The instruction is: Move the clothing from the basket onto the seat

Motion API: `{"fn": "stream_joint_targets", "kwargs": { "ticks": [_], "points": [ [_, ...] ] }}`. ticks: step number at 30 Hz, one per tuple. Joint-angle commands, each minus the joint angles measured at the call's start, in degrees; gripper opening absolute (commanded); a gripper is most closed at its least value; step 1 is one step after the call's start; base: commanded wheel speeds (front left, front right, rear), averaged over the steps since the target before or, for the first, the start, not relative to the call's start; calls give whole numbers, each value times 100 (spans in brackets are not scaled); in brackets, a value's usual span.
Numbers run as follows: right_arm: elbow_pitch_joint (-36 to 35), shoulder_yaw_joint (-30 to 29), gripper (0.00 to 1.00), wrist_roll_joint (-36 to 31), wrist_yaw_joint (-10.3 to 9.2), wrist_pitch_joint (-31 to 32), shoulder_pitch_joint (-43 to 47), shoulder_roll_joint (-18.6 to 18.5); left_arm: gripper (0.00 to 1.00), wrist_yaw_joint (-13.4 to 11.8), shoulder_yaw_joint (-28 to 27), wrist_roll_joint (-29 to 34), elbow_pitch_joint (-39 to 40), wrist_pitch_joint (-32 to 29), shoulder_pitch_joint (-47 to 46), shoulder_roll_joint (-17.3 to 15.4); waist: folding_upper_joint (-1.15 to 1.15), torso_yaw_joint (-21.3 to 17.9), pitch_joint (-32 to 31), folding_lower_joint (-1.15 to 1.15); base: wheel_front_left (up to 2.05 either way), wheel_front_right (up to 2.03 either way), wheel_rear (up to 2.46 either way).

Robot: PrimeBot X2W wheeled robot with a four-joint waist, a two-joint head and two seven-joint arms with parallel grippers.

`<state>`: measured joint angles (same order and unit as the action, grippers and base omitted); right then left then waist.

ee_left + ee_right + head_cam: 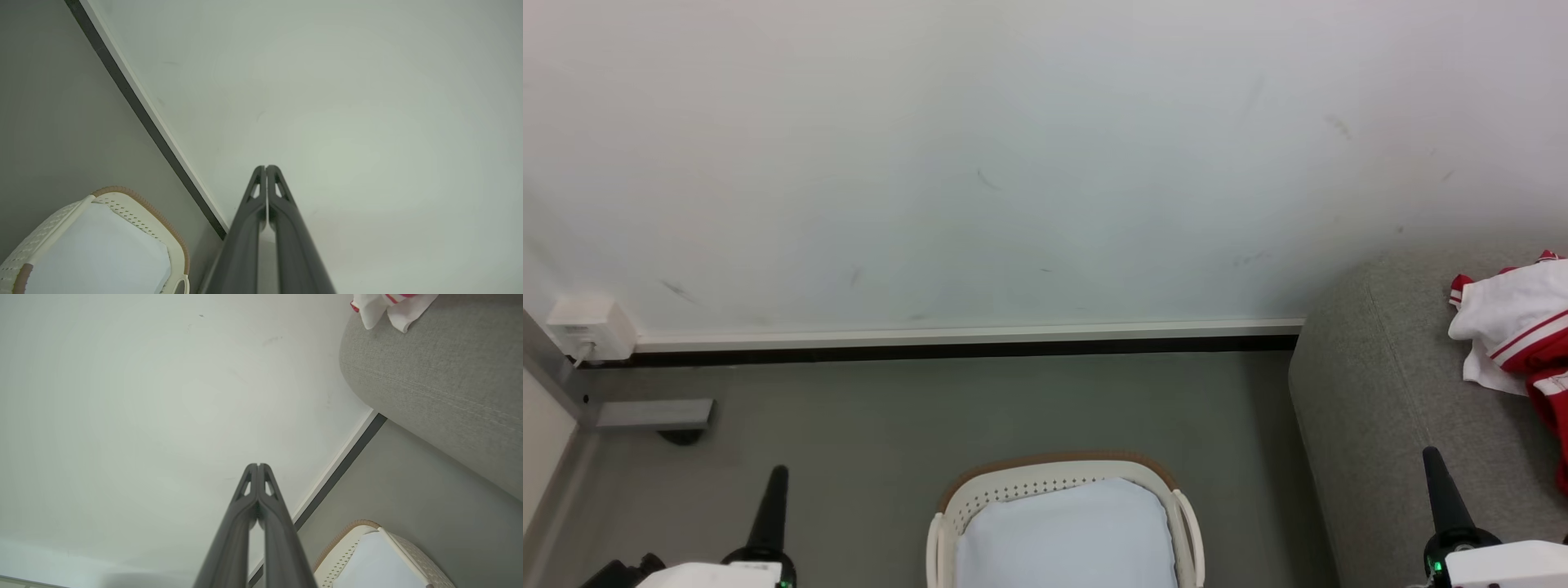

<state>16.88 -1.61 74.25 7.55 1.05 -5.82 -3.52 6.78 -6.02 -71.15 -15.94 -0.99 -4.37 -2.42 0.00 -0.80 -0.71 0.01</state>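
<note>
- Clenched, both dark fingers pressed flat together along their length: left end effector (266, 166), gripping nothing, raised at the lower left of the head view with its tip toward the wall (1013, 163).
- Clenched the same way, fingertips touching: right end effector (258, 464), gripping nothing, raised at the lower right of the head view in front of the sofa's near side.
- Between the two end effectors, lower and nearer the robot: oval cream basket (1054, 469) with perforated sides, a brown rim band and white side handles, standing upright on the grey floor (890, 425).
- Inside the basket, spread across its opening: a plain pale white-blue cloth (1066, 531).
- Apart from the basket, to its right across a strip of floor: rounded end of the grey sofa (1380, 408), seam line running along it, far corner close to the wall.
- On top of the sofa, at its wall-side edge and back from the rounded end: red-and-white clothing (1515, 318), crumpled, white panels with red stripe trim, cut off by the right border of the head view.
- Well apart from both end effectors: that clothing, touching neither.
- Along the foot of the wall: white-and-black baseboard (964, 336), with a small white box (588, 327) at its left end.
</note>
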Motion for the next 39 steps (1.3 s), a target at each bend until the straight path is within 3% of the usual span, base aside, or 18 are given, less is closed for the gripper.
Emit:
{"fn": "stream_joint_targets", "kwargs": {
  "ticks": [1,39],
  "points": [
    [-57,-49,0,122,-7,37,-126,2,0,28,-21,-161,72,-44,-112,-51,0,2,2,0,0,0,0],
    [-226,-452,0,1557,-11,489,-115,60,0,37,-61,-1854,189,-499,-235,-65,0,66,57,-1,0,0,0]
  ]
}}
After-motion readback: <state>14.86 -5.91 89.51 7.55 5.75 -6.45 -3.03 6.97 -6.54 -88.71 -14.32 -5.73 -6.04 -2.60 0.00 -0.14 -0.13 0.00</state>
